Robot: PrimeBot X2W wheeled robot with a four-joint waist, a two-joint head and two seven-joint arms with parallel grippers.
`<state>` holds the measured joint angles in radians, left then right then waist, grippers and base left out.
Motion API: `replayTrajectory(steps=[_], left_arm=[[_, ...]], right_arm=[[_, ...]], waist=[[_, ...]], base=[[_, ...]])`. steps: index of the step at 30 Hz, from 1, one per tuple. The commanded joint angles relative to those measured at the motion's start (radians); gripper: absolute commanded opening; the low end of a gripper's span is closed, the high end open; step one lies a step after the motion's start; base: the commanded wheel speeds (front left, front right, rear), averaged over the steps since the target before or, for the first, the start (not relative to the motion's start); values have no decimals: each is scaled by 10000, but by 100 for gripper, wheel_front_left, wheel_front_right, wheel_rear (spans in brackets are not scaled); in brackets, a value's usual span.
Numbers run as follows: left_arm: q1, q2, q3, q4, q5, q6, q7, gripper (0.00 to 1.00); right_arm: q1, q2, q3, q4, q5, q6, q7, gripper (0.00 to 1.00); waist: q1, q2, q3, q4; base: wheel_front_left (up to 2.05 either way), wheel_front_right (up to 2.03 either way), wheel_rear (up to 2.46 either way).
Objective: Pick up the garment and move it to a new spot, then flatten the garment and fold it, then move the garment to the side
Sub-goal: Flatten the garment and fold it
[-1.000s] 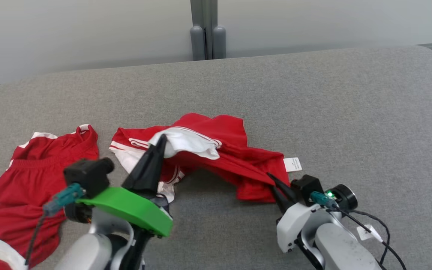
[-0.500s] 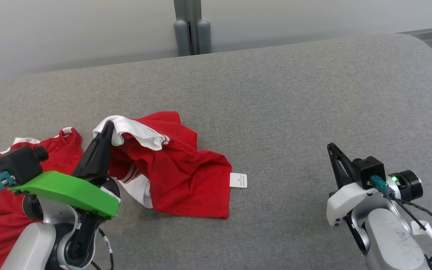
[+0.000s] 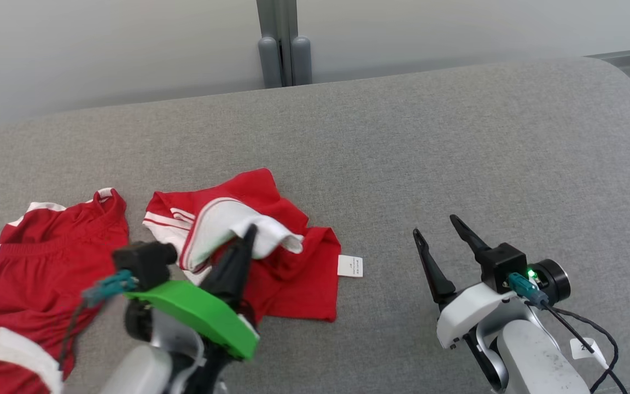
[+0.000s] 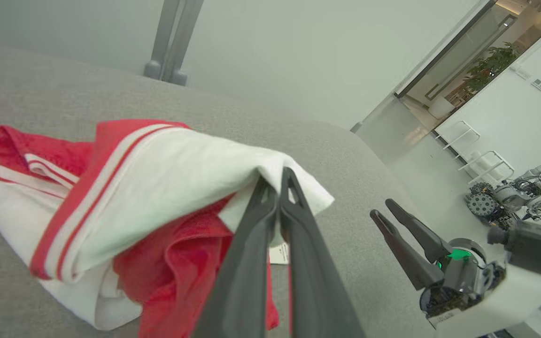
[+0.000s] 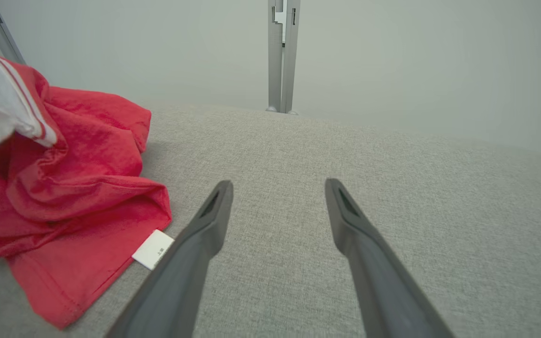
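Observation:
A crumpled red and white garment [image 3: 287, 273] lies on the grey cushion [image 3: 402, 153], with a white care label [image 3: 350, 266] at its right edge. My left gripper [image 3: 249, 234] is shut on a white fold of this garment [image 4: 181, 169] and holds that fold raised. To the right, my right gripper [image 3: 435, 227] stands open above bare cushion, a hand's width from the label. In the right wrist view its fingers [image 5: 204, 234] are spread apart and the garment [image 5: 73, 188] lies to their left.
A second red and white garment [image 3: 36, 273] lies at the cushion's left end. A grey post [image 3: 282, 44] stands behind the cushion against a pale wall. Bare cushion stretches to the right and behind.
The right gripper has let go of the garment's red corner, pulled away right and opened. The left gripper keeps its hold on the white fold. The head camera has shifted.

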<state>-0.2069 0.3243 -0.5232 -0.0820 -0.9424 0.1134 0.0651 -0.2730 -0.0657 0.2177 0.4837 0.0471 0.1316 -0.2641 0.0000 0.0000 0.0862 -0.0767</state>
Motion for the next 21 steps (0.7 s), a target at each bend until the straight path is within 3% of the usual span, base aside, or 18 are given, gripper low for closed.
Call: replayTrajectory(steps=[1, 7, 10, 11, 12, 15, 21], left_arm=[[-173, -363, -306, 239, -3, -211, -42, 0], [-655, -1832, -2043, 1576, 283, -1346, 48, 0], [-822, -2157, -2819, 2280, 457, -1757, 285, 2], [-889, -2239, -3074, 2463, 541, -1860, 341, 36], [-977, -2302, -3250, 2559, 689, -1906, 304, 100], [-1106, -2385, -3421, 2566, 1096, -1919, -131, 100], [-748, -1823, -2939, 1117, 1433, -1148, -566, 100]], right_arm=[[156, 20, -37, -48, 37, -18, -5, 100], [278, -6, -423, -133, -111, -18, -5, 100], [246, 0, -613, -160, -204, -18, -5, 100], [222, -12, -656, -168, -238, -18, -5, 100], [220, -11, -690, -187, -261, -18, -5, 100], [313, 8, -804, -205, -283, -18, -5, 100], [493, 55, -975, -211, -303, -18, -5, 100]], waist=[[0, 0, -23, 54], [0, 0, 53, 44], [0, 0, 186, -17], [0, 0, 232, -34], [0, 0, 263, -46], [0, 0, 343, -68], [0, 0, 356, 8]], base=[[0, 0, 0], [0, 0, 0], [0, 0, 0], [0, 0, 0], [0, 0, 0], [0, 0, 0], [0, 0, 0]])
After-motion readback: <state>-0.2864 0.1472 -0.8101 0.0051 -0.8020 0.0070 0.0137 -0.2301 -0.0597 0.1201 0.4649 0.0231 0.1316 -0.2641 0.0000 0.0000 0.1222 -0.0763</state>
